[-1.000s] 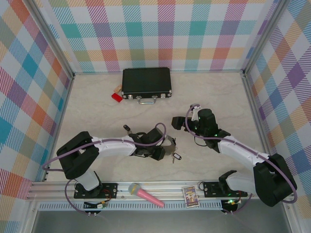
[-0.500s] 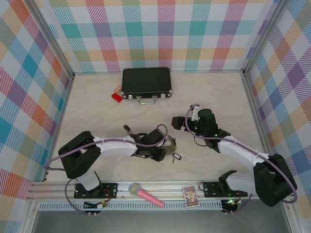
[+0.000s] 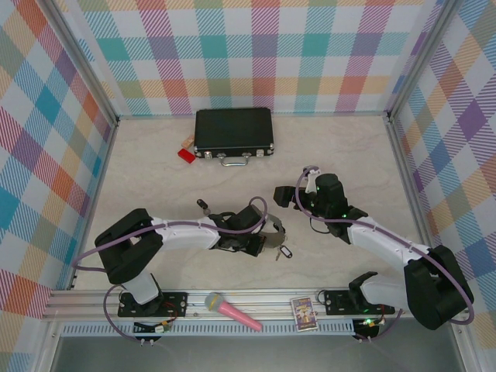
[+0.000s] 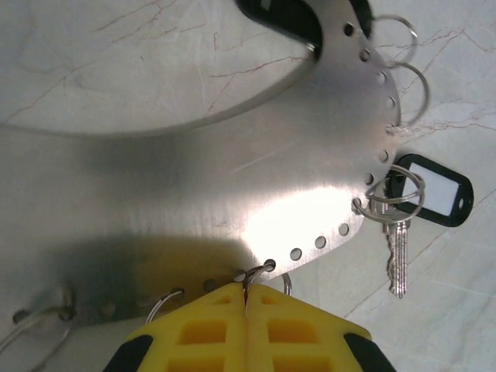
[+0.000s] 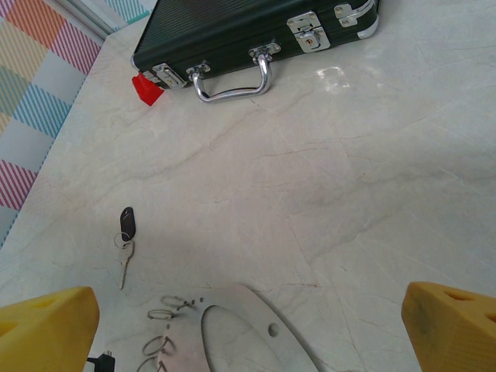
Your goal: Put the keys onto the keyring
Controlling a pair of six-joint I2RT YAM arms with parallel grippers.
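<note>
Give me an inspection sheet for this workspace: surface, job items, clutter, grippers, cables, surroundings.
Surface: pale marbled table, nothing spilled seen.
Job's things: keyring lying flat; tagged key hanging from one of its loops; loose key on the table, apart from it.
Clutter: black case and small red object at the far side; pink microphone and printed box at the near edge.
Grippers: left gripper shut on a keyring loop; right gripper open, holding nothing.
Cables: purple cables run along both arms.
Surroundings: checked walls on three sides.

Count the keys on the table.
3: a tagged key hooked on the keyring, a loose key on the table, and a black head, likely the third, partly hidden at the keyring's edge.
</note>
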